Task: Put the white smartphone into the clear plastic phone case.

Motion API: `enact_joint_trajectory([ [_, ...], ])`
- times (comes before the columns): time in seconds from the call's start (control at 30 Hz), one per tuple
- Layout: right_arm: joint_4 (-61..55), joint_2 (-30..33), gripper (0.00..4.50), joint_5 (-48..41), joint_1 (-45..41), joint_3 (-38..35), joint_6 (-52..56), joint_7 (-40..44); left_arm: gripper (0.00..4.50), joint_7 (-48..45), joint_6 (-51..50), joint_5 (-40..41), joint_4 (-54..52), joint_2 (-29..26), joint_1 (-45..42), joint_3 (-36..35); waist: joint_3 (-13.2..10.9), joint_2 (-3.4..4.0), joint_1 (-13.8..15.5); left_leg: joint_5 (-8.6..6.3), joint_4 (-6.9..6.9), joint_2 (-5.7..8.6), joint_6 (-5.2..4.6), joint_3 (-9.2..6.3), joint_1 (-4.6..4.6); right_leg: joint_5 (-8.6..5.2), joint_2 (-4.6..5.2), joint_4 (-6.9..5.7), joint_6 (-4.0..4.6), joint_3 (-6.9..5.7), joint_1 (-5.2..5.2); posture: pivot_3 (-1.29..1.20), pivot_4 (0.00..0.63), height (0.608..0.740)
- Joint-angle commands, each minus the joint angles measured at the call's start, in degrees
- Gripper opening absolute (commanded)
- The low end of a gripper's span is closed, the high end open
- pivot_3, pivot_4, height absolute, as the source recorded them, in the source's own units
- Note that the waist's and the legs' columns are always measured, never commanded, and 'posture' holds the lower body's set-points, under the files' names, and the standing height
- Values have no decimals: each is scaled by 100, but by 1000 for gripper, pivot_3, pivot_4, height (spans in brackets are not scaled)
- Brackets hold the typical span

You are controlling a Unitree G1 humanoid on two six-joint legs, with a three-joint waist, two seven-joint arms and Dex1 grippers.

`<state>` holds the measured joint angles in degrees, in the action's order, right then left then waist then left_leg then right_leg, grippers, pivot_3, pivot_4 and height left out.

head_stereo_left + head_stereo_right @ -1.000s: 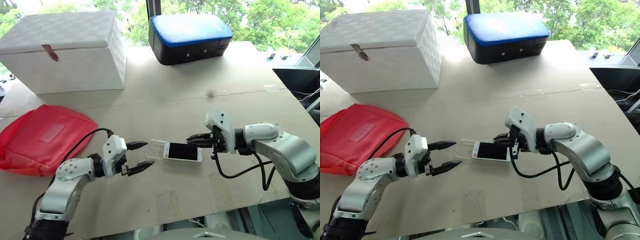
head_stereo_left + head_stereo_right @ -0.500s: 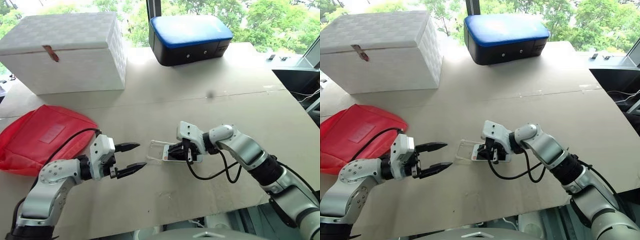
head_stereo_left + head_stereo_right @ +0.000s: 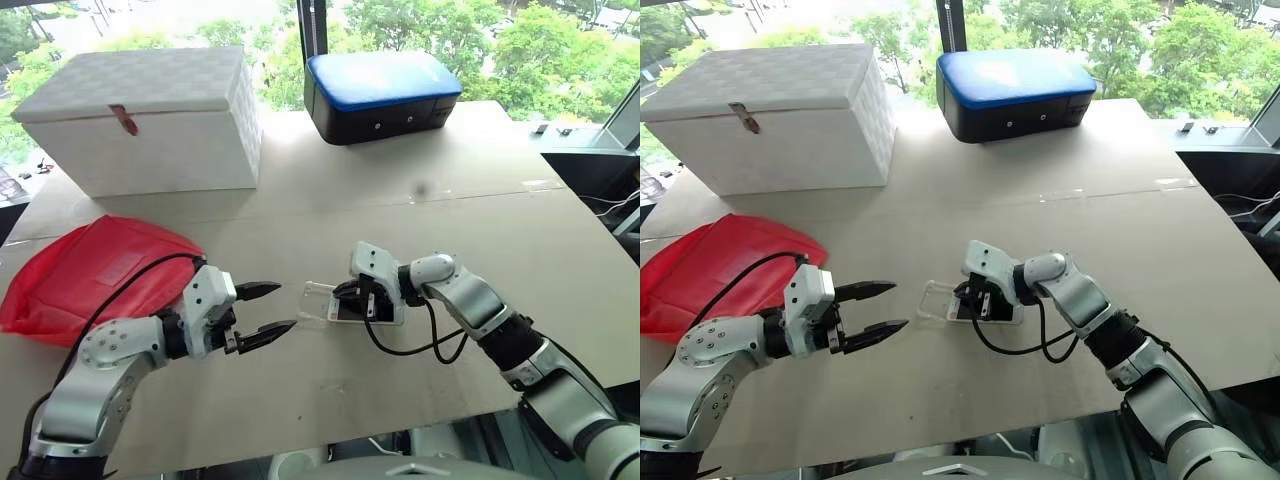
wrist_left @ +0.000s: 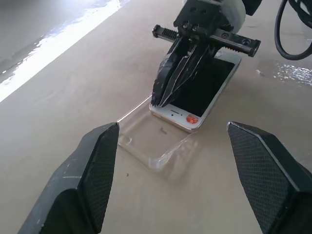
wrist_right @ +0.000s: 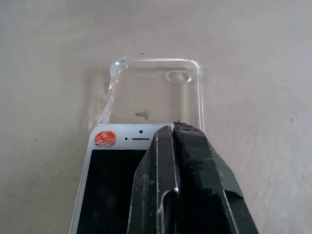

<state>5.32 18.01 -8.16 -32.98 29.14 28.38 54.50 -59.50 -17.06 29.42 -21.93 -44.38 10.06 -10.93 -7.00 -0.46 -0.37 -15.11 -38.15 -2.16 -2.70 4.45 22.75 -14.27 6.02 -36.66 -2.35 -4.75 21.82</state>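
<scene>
— Two pincers; what are they doing?
— Right pincer (image 5: 173, 134) presses together atop the white smartphone (image 4: 202, 90), lying half inside the clear plastic phone case (image 4: 156, 141). Left pincer (image 3: 268, 310) hangs spread beside the case.

The right gripper's (image 5: 174, 127) closed black fingers (image 5: 180, 185) lie over the white smartphone with the dark glossy screen (image 5: 109, 187), hiding its right part in the right wrist view; the phone's lower end is cut off by that picture's bottom edge. Whether the fingertips press on the glass or hang just above it cannot be told. The clear plastic phone case (image 5: 155, 92) is so transparent that its rim under the phone fades out (only the far corners read clearly). The red fabric bag (image 3: 90, 275) at the left of the left eye view is cut by the frame's edge.
</scene>
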Motion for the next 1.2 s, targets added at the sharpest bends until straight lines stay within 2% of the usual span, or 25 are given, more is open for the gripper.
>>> enact_joint_trajectory([
  [0.03, -599, 179, 27, -407, 199, -547, 398, 48, 3600, -43, 124, -5, -33, 9, 13, -39, -37, -6, 2, 11, 0, 1, 14, -1, 10, 1, 0, 4, 0, -3, 3, 0, 150, 734],
  [0.13, -1154, 259, 27, -687, 241, -761, 676, 114, 3600, -83, 157, -30, 54, 8, -28, -5, -57, -16, -25, 20, 0, 2, -3, -2, 43, 5, 1, 13, -5, -5, 32, 0, 150, 734],
  [0.2, -1465, 333, 27, -833, 252, -817, 894, 137, 3600, -113, 185, -40, 107, 2, -47, 4, -63, -18, -45, 22, -1, 2, -4, -4, 101, 15, -2, 9, -15, -6, 88, 0, 150, 734],
  [0.4, -2244, 774, 27, -1162, 352, -592, 1465, 441, 3600, -194, 253, -74, 212, 15, -70, 50, -86, -19, -36, 19, 5, 1, -8, -3, 108, 17, -30, 21, -13, -16, 91, 0, 150, 734],
  [0.6, -1873, 959, 27, -804, 311, -68, 1378, 503, 3600, -231, 299, -111, 235, 53, -34, 59, -109, -27, -30, 8, -2, 2, -27, -3, 108, 17, -28, 24, -13, -19, 90, 0, 150, 734],
  [0.73, -1051, 1102, 27, -102, 139, 646, 906, 644, 3600, -246, 336, -131, 245, 53, 2, 37, -113, -25, -43, 9, -4, 1, -26, -3, 102, 17, -30, 23, -14, -17, 89, 0, 150, 734],
  [0.87, -341, 1075, 27, 312, 7, 998, 479, 724, 3600, -209, 346, -131, 199, 44, 47, 0, -109, -31, -40, 10, -6, -2, -24, -5, 93, 16, -37, 13, -14, -16, 84, 0, 150, 734],
  [1.1, -208, 1030, 27, 399, 12, 944, 203, 834, 3600, -145, 433, -220, 206, 41, 114, -18, -89, -39, -24, 7, -17, -4, -31, -7, 78, 6, -22, 1, 3, -14, 71, 0, 150, 734],
  [1.2, -484, 834, 27, -116, 108, 308, 249, 736, 3600, -1, 399, -436, 225, -3, 78, 61, -89, -39, -25, 7, -17, -4, -30, -9, 79, 7, -12, 0, 4, -15, 72, 0, 150, 734],
])
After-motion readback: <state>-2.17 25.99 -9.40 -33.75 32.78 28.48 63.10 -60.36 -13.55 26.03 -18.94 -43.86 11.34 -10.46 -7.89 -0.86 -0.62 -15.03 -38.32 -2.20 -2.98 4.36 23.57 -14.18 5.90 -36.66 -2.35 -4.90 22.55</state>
